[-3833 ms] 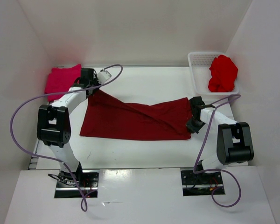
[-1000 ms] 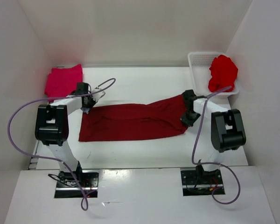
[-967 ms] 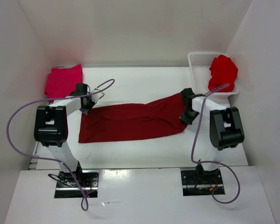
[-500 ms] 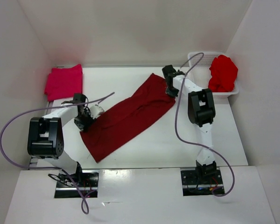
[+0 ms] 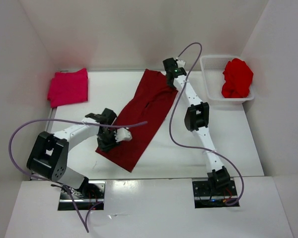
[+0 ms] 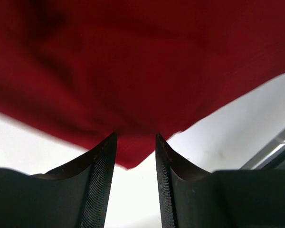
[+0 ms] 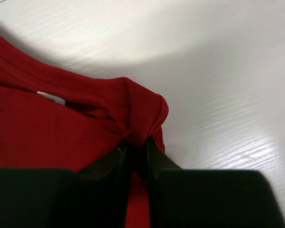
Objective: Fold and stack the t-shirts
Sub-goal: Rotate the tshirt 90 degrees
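Observation:
The dark maroon t-shirt (image 5: 141, 111) lies folded in a long strip, running diagonally from the back middle of the table to the near left. My right gripper (image 5: 170, 75) is stretched far back and shut on the shirt's far end; the right wrist view shows a bunched fold (image 7: 142, 118) pinched in my right gripper (image 7: 137, 145), near a white tag (image 7: 51, 97). My left gripper (image 5: 109, 138) is over the near end. In the left wrist view my left gripper (image 6: 135, 138) is open, with a maroon corner (image 6: 133, 154) at the tips.
A folded pinkish-crimson t-shirt (image 5: 68, 87) lies at the back left. A bright red t-shirt (image 5: 237, 78) sits crumpled in the white mesh basket (image 5: 211, 64) at the back right. White walls enclose the table on three sides.
The maroon shirt has swung from lying across the table to a diagonal. My right gripper carried its end to the back middle, and my left gripper moved nearer and to the right.

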Controlling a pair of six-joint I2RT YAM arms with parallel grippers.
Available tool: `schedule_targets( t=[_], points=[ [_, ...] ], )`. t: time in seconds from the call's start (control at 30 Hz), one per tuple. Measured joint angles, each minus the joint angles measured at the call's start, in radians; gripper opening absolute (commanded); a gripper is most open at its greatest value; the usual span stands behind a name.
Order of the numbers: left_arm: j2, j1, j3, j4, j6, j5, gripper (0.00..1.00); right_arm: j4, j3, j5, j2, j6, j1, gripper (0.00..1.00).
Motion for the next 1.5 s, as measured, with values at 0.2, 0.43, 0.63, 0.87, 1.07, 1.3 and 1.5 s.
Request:
schedule_targets(
  t=[0.2, 0.43, 0.63, 0.87, 1.07, 1.3, 1.5],
  points=[
    [-0.005, -0.176, 0.000, -0.006, -0.030, 0.031, 0.46, 0.013, 0.022, -0.106, 0.001, -0.073, -0.026, 0.84],
    [-0.068, -0.131, 0.077, -0.050, -0.110, 0.036, 0.55, -0.061, 0.022, -0.090, -0.051, -0.081, -0.036, 0.92],
    [-0.143, 0.034, 0.121, 0.060, -0.249, -0.064, 0.62, -0.154, -0.004, -0.013, -0.275, -0.049, -0.023, 0.92],
    [-0.035, 0.167, 0.066, 0.111, -0.337, -0.109, 0.69, -0.219, -0.142, 0.046, -0.512, -0.023, 0.030, 0.92],
    [0.035, 0.180, 0.061, 0.141, -0.346, -0.092, 0.71, -0.130, -0.559, -0.043, -0.638, -0.047, 0.040, 0.89],
    [0.077, 0.179, 0.044, 0.164, -0.358, -0.086, 0.71, 0.113, -0.994, -0.306, -0.648, 0.013, -0.137, 0.87],
    [0.108, 0.179, 0.044, 0.164, -0.339, -0.085, 0.66, 0.216, -0.757, -0.375, -0.473, 0.023, -0.157, 0.71]
  ],
)
